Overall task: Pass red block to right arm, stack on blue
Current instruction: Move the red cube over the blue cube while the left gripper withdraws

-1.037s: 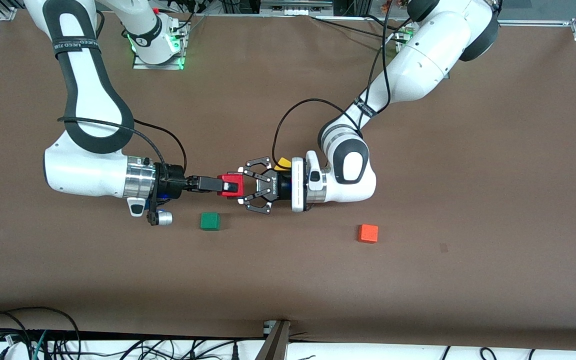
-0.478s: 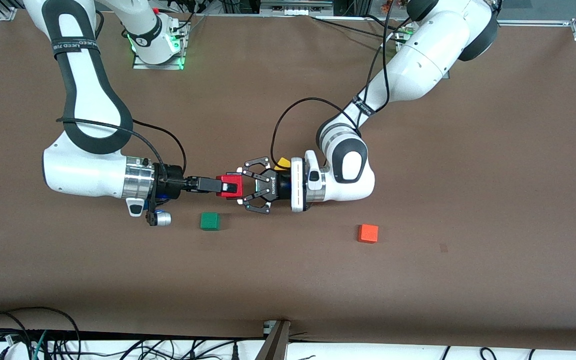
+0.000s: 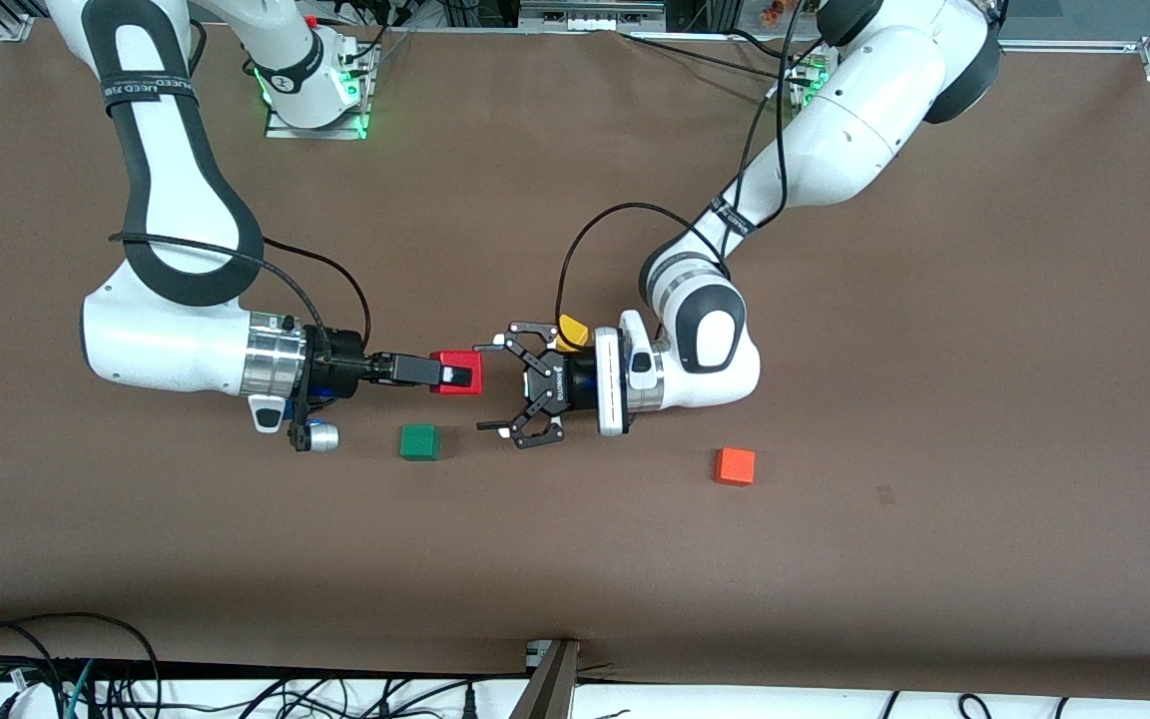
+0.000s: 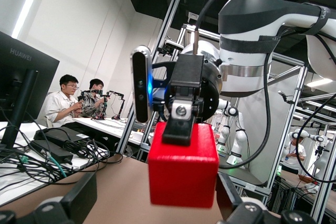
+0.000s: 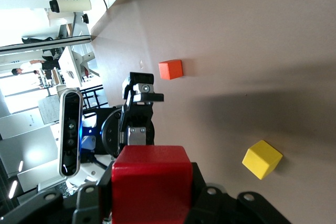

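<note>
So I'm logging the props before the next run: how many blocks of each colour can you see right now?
Red block: 1
Green block: 1
Orange block: 1
Yellow block: 1
Total: 4 blocks in view. No blue block shows in any view.
</note>
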